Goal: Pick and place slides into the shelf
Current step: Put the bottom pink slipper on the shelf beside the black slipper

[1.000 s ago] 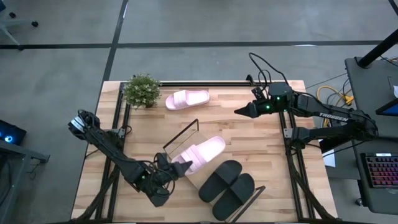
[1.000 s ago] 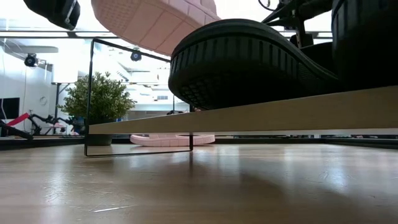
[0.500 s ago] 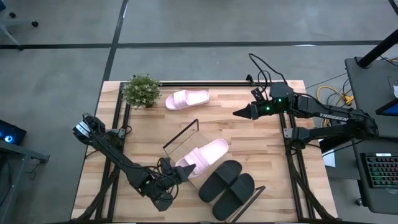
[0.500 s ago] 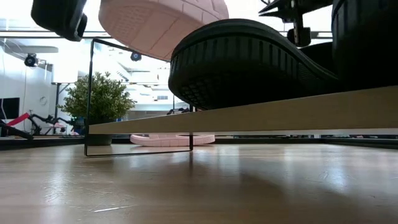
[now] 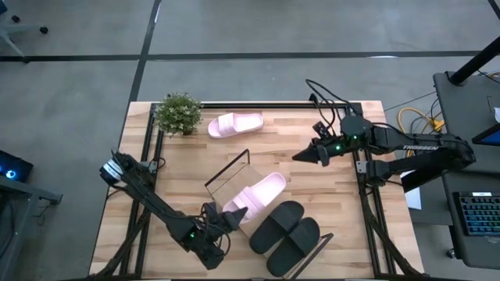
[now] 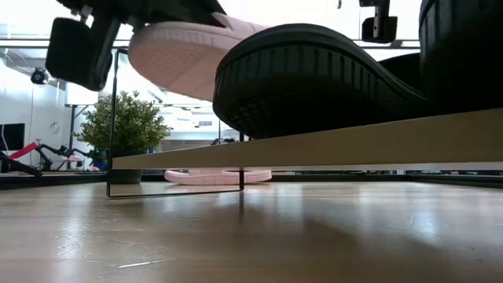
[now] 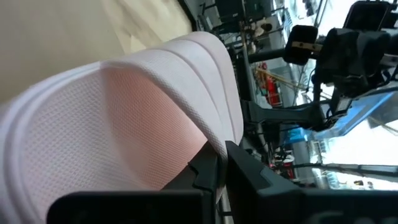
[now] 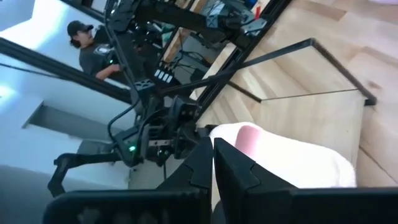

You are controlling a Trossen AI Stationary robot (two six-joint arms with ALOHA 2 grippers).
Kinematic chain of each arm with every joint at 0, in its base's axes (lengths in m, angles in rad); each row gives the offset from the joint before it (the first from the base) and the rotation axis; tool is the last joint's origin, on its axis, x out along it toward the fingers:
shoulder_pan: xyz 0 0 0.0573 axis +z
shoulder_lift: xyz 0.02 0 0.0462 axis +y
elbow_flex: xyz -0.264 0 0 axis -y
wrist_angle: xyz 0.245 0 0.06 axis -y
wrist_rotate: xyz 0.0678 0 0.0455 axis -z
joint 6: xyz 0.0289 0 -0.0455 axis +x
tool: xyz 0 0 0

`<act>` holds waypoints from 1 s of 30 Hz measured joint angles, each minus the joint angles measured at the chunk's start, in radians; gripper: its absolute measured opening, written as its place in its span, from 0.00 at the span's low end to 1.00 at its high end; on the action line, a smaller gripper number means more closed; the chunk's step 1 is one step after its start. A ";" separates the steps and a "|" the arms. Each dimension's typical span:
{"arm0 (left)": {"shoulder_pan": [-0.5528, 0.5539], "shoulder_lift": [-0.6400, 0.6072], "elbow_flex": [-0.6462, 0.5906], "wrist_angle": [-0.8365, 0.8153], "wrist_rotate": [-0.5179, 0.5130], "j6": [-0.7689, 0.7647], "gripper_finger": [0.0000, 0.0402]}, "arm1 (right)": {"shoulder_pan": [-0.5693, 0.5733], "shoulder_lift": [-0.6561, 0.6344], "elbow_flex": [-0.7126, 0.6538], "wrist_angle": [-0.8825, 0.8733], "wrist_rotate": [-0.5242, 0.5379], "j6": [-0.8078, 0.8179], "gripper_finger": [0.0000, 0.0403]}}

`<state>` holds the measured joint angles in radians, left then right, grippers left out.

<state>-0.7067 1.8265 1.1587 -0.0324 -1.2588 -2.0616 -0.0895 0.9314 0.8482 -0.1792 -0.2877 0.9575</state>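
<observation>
My left gripper (image 5: 233, 215) is shut on a pale pink slide (image 5: 255, 195) that lies slanted over the light-wood shelf (image 5: 225, 186). The slide fills the lower left of the left wrist view (image 7: 124, 112). The black pair (image 5: 285, 228) sits side by side on the shelf board (image 6: 354, 145), toward its near end. The second pink slide (image 5: 234, 123) lies flat on the table at the far side, beside a plant. My right gripper (image 5: 298, 155) hangs shut and empty over the table, right of the shelf's far end. My left gripper pinches the pink slide's near-left end (image 7: 205, 146) between its two fingers. The fingers come slanting from the table's near left. In the low view the slide (image 6: 189, 55) is above the board. The black slide (image 6: 314, 79) hides whether it rests there.
A small potted plant (image 5: 178, 113) stands at the table's far left corner. Black wire frames (image 5: 228, 166) end the shelf. Black rails run along the table's left, right and far edges. A person (image 8: 87, 43) shows in the room beyond the table.
My left gripper has gone toward the table's near right with the pink slide, which has come down lower over the shelf board and tipped flatter. My right gripper has moved toward the table's near edge, still shut.
</observation>
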 joint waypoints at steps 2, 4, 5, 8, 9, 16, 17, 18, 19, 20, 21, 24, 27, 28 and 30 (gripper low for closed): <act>0.000 0.020 0.000 0.047 -0.006 -0.001 0.00 | 0.014 0.000 0.000 0.001 0.001 0.000 0.02; 0.000 0.041 0.001 0.091 -0.006 0.000 0.00 | 0.027 0.000 0.000 0.002 0.001 0.003 0.02; 0.000 0.051 0.003 0.099 -0.005 0.000 0.00 | 0.032 0.000 0.000 0.003 0.001 0.003 0.02; 0.000 0.071 0.013 0.104 -0.001 0.001 0.00 | 0.045 0.000 0.000 0.004 0.001 0.003 0.02; 0.000 0.075 0.018 0.105 0.000 0.001 0.00 | 0.049 0.000 0.000 0.005 0.002 0.003 0.02; 0.000 0.085 0.025 0.104 0.029 0.048 0.00 | 0.074 0.000 0.000 0.015 0.010 0.003 0.02; 0.000 0.085 0.025 0.103 0.030 0.055 0.00 | 0.078 0.000 0.000 0.020 0.011 0.003 0.02; 0.000 0.085 0.025 0.103 0.031 0.056 0.00 | 0.081 0.000 0.000 0.026 0.012 0.004 0.02; 0.000 0.085 0.025 0.103 0.033 0.056 0.00 | 0.085 0.000 0.000 0.033 0.015 0.005 0.02; 0.000 0.085 0.025 0.103 0.038 0.056 0.00 | 0.089 0.000 0.000 0.039 0.023 0.009 0.02; 0.000 0.085 0.025 0.103 0.043 0.057 0.00 | 0.093 0.000 0.000 0.042 0.027 0.011 0.02; 0.000 0.085 0.023 0.096 0.046 0.057 0.00 | 0.100 0.000 0.000 0.044 0.029 0.011 0.02; 0.000 0.085 0.022 0.095 0.049 0.058 0.00 | 0.105 0.000 0.000 0.044 0.030 0.018 0.02; 0.000 0.085 0.022 0.095 0.050 0.060 0.00 | 0.105 0.000 0.000 0.044 0.030 0.019 0.02; 0.000 0.085 0.022 0.095 0.064 0.068 0.00 | 0.105 0.000 0.000 0.044 0.030 0.021 0.02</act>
<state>-0.7067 1.9118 1.1805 0.0623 -1.1949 -1.9941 0.0158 0.9318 0.8478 -0.1352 -0.2573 0.9789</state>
